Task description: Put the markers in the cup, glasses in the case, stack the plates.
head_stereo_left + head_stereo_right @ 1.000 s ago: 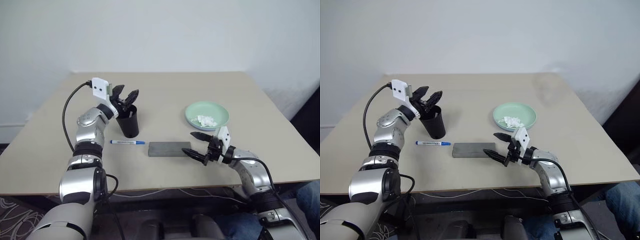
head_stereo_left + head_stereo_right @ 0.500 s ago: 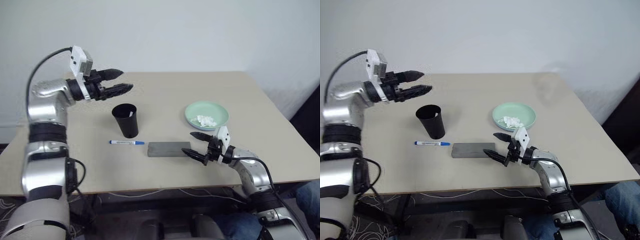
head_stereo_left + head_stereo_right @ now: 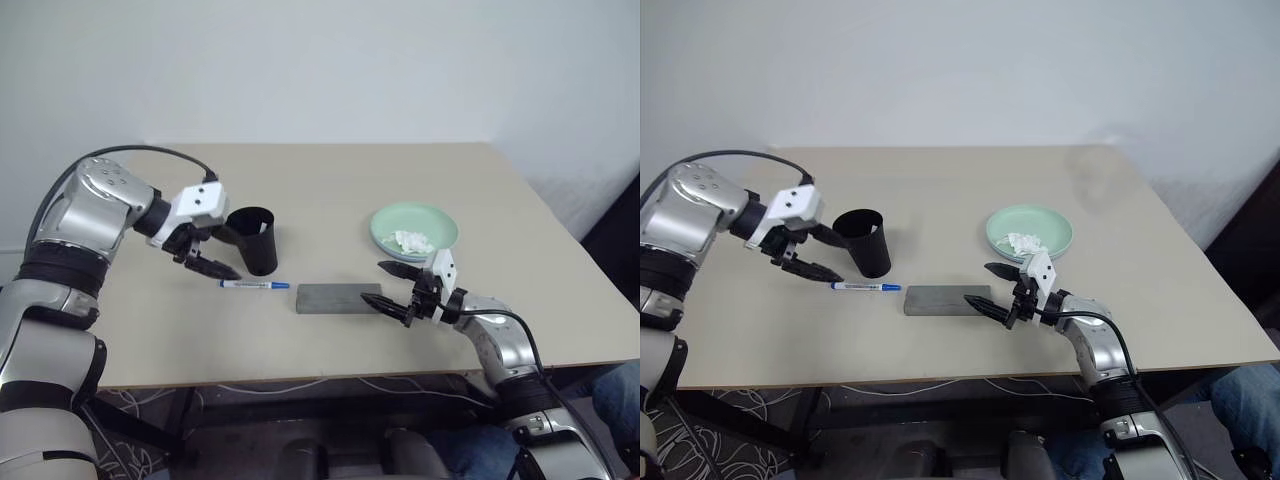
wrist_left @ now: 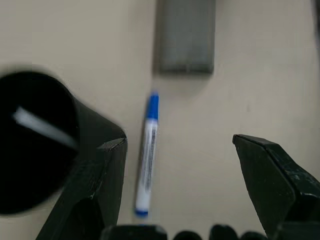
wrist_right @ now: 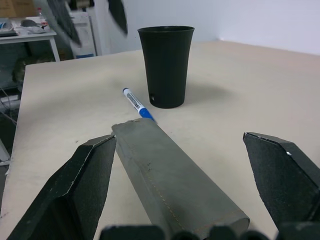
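- Beige table (image 3: 330,180) against a plain white wall takes up the middle of the head views.
- Left gripper (image 3: 210,255) hangs at centre left, tilted down, its two black fingers spread wide with nothing between them, just left of the cup and above the loose marker's white end.
- Right gripper (image 3: 395,288) sits right of centre near the front edge, level, fingers also wide apart and empty, tips just beside the right end of the case without visibly touching it.
- Marker (image 3: 254,285), white with a blue cap, lies flat between the cup and the case, cap towards the case.
- Cup (image 3: 255,240), black, stands upright behind the marker; a white marker leans inside it (image 4: 42,127).
- Case (image 3: 338,297), grey, lid shut, lies lengthwise at centre.
- Green plate (image 3: 436,222) sits at centre right, behind the right gripper, with a crumpled white tissue (image 3: 413,241) on it.
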You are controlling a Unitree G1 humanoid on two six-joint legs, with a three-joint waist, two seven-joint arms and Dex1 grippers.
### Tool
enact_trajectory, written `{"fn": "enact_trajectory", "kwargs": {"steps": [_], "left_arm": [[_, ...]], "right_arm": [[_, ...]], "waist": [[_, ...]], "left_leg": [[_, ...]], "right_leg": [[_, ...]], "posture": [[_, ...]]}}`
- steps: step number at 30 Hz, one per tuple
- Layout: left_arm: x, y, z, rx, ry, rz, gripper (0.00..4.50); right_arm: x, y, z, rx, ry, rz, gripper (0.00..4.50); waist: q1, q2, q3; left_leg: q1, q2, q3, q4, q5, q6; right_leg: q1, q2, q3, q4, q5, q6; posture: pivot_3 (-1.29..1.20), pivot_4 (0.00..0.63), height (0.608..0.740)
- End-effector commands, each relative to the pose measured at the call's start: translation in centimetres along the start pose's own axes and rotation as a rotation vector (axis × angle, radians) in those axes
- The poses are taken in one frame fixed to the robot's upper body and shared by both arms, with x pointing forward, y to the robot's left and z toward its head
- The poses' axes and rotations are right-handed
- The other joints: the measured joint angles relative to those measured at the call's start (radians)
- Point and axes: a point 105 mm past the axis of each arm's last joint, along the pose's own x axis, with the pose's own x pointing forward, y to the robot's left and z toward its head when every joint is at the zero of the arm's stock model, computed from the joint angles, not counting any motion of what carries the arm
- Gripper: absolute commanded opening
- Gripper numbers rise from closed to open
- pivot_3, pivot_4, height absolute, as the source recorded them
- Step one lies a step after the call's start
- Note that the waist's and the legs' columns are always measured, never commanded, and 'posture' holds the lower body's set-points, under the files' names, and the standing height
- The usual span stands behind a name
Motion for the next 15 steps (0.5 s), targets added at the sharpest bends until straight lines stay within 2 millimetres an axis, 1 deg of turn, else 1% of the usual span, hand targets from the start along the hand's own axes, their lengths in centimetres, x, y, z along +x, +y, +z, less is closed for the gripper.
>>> {"fn": "enact_trajectory", "kwargs": {"steps": [1, 4, 8, 15], "left_arm": [[-0.5, 1.2, 0.4, 0.050, 0.078, 0.022, 3.56], [0.7, 1.6, -0.2, 0.072, 0.132, 0.015, 3.56], [2.4, 2.0, -1.6, 0.040, 0.211, 0.032, 3.56], [3.6, 2.3, -2.3, 0.026, 0.250, 0.052, 3.56]], "right_arm": [[0.5, -0.5, 1.7, -0.053, -0.040, 0.003, 4.41], [0.5, -0.4, 1.6, -0.050, -0.039, 0.005, 4.41], [0.5, 0.0, 1.7, -0.039, -0.039, 0.013, 4.41], [0.5, 0.2, 1.4, -0.020, -0.029, 0.021, 4.41]], "waist": [[0.000, -0.001, 0.000], [-0.001, -0.001, 0.000], [-0.001, -0.001, 0.000], [-0.001, -0.001, 0.000]], "left_leg": [[0.000, 0.000, 0.000, 0.000, 0.000, 0.000], [0.000, 0.000, 0.000, 0.000, 0.000, 0.000], [0.000, 0.000, 0.000, 0.000, 0.000, 0.000], [-0.001, 0.000, 0.000, 0.000, 0.000, 0.001]], "right_leg": [[0.000, 0.000, 0.000, 0.000, 0.000, 0.000], [0.000, 0.000, 0.000, 0.000, 0.000, 0.000], [-0.001, 0.001, 0.000, 0.000, 0.000, 0.000], [-0.001, 0.000, 0.000, 0.000, 0.000, 0.000]], "posture": [[0.00, 0.000, 0.721], [0.00, 0.000, 0.721], [0.00, 0.000, 0.721], [0.00, 0.000, 0.721]]}}
